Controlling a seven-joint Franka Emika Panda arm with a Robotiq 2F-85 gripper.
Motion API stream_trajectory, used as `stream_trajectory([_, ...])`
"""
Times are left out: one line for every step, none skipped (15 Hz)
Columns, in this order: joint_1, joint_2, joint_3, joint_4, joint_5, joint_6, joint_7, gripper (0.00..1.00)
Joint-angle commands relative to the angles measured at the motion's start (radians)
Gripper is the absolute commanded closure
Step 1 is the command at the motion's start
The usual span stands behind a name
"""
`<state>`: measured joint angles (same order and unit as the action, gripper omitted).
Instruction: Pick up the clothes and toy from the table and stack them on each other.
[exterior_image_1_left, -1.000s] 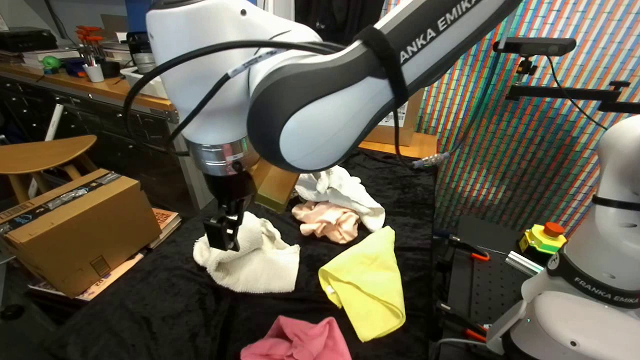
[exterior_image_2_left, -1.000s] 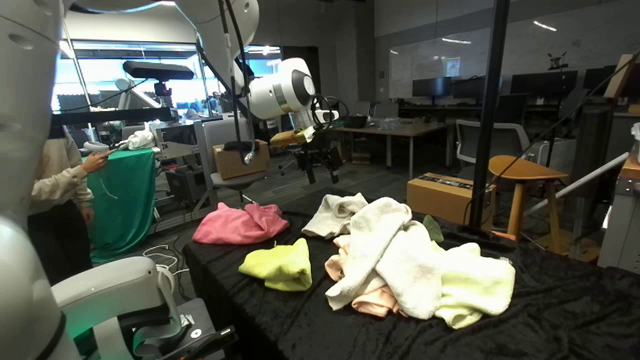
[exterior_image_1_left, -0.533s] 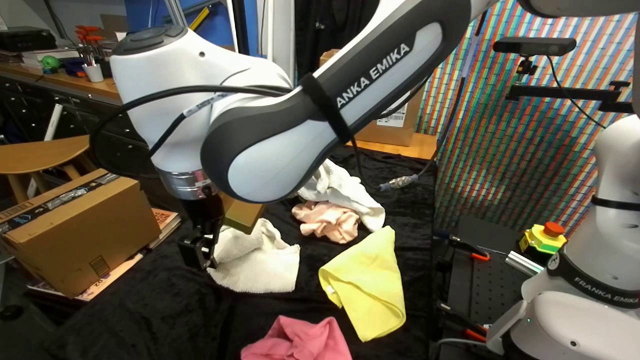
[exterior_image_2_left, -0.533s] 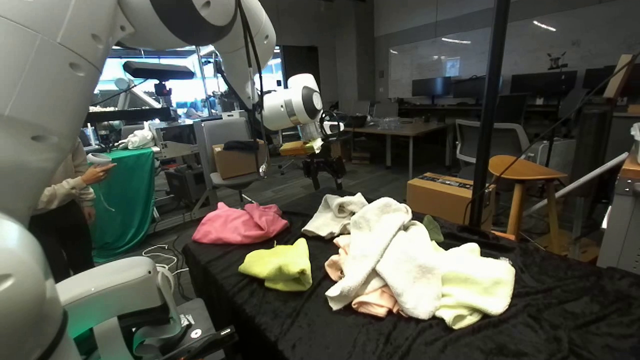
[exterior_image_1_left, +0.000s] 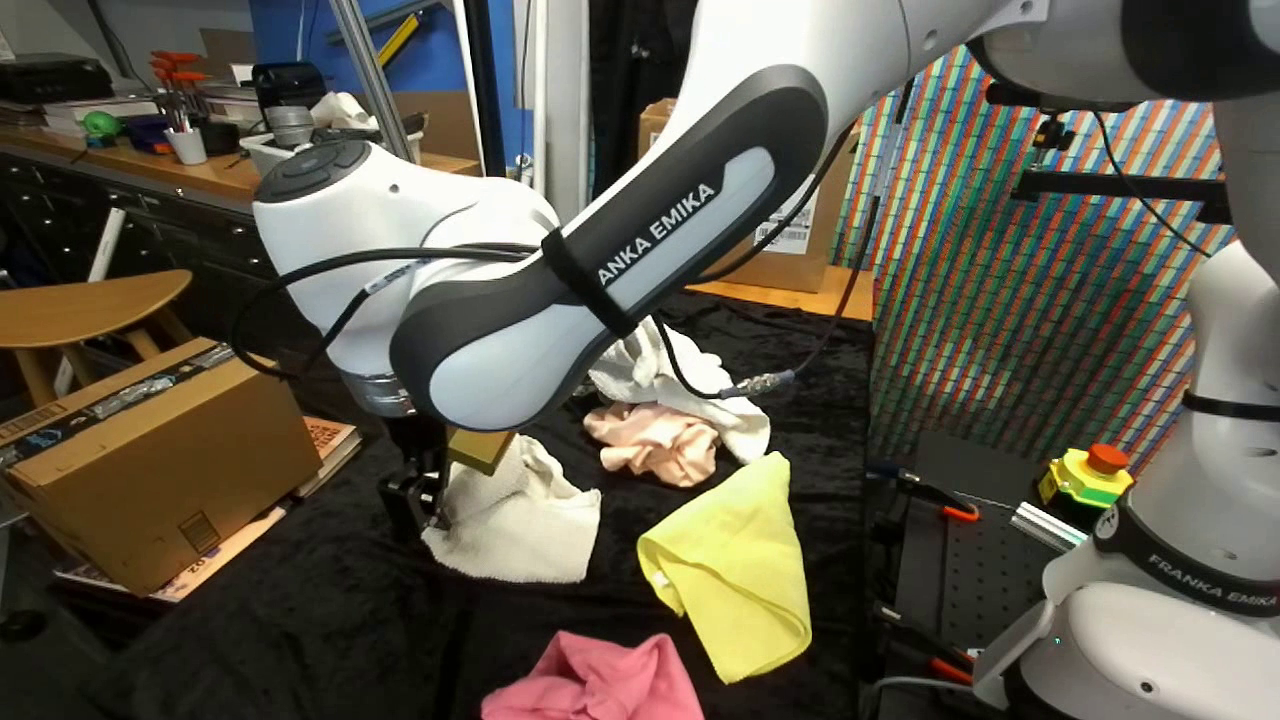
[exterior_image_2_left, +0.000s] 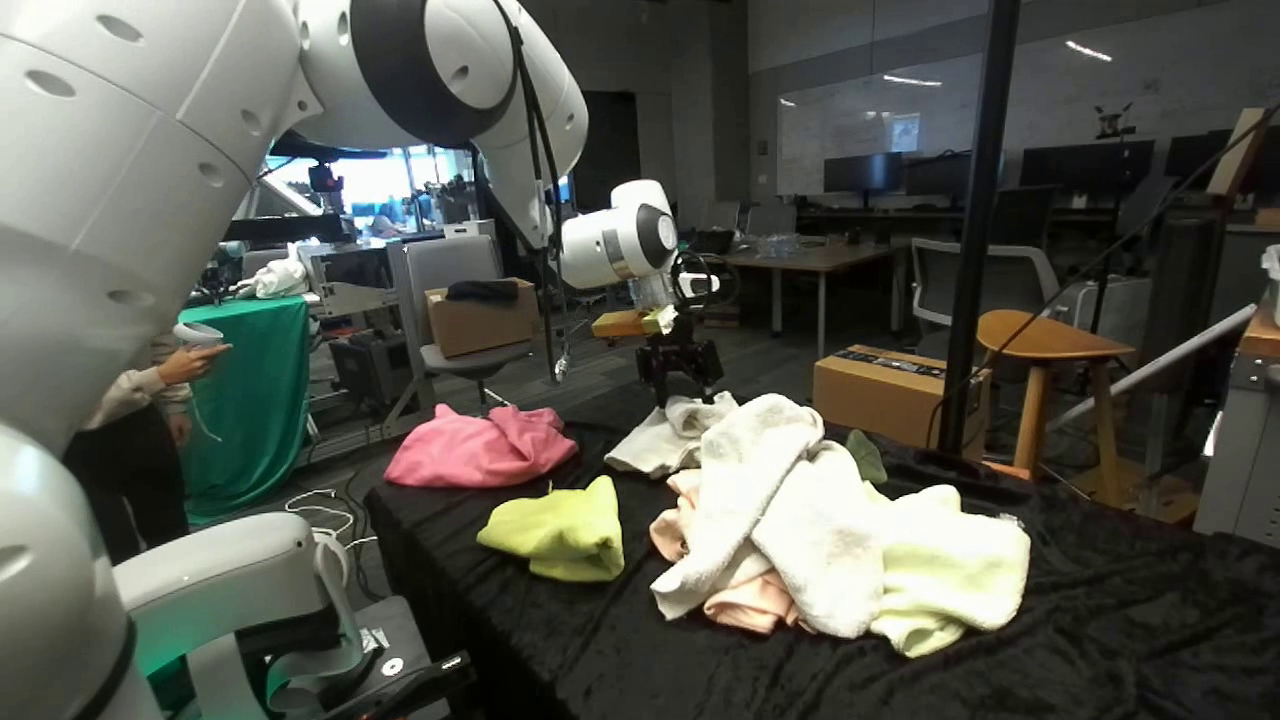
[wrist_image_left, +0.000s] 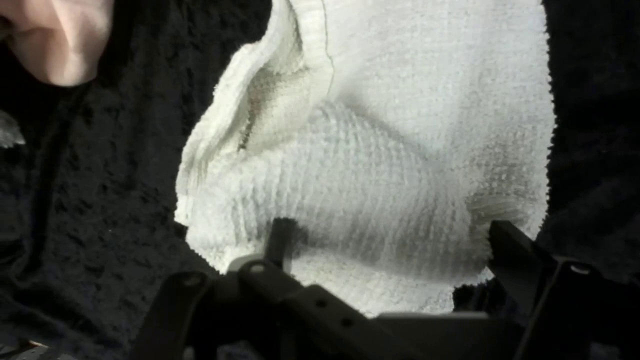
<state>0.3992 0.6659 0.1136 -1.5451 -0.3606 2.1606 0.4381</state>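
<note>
White ribbed cloth (wrist_image_left: 360, 175) lies right at the pincer (wrist_image_left: 391, 225), and picking it up looks to be the step in hand. The fingers (wrist_image_left: 520, 260) stand well apart and grip nothing; in the wrist view a raised fold lies in the gap between them, with one finger in front of the fabric and the other by its side edge. Whether either one touches it I cannot tell. From the pincer the rest of that piece runs along the table (exterior_image_1_left: 350, 605) towards the robot's base (exterior_image_1_left: 1165, 640), as an exterior view shows. The next move, I judge, calls for settling lower around the fold, closing on a good bite of fabric, then lifting and carrying it to another cloth; a shallow pinch might let it slip. Beyond it from the pincer lie the peach cloth (exterior_image_1_left: 655, 445) and, well apart, the yellow cloth (exterior_image_1_left: 735, 570); the pink cloth (exterior_image_1_left: 598, 683) is off to one side, also well apart. Which thing is the toy I cannot tell.
</note>
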Motion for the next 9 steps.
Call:
stream_trajectory([0.022, 0.051, -0.038, 0.083, 0.017, -0.053, -0.020, 0.00])
stream_trajectory([0.023, 0.060, -0.045, 0.088, 0.013, -0.058, -0.016, 0.00])
stream_trajectory([0.022, 0.065, -0.049, 0.093, 0.014, -0.062, -0.016, 0.00])
stream_trajectory([0.024, 0.073, -0.057, 0.100, 0.010, -0.067, -0.009, 0.00])
stream_trajectory([0.022, 0.080, -0.060, 0.106, 0.012, -0.073, -0.008, 0.00])
stream_trajectory([0.021, 0.085, -0.064, 0.110, 0.014, -0.075, -0.007, 0.00])
stream_trajectory([0.019, 0.087, -0.067, 0.110, 0.016, -0.076, -0.006, 0.00])
stream_trajectory([0.015, 0.089, -0.067, 0.112, 0.023, -0.081, -0.007, 0.00])
stream_trajectory([0.012, 0.088, -0.068, 0.110, 0.027, -0.083, -0.007, 0.25])
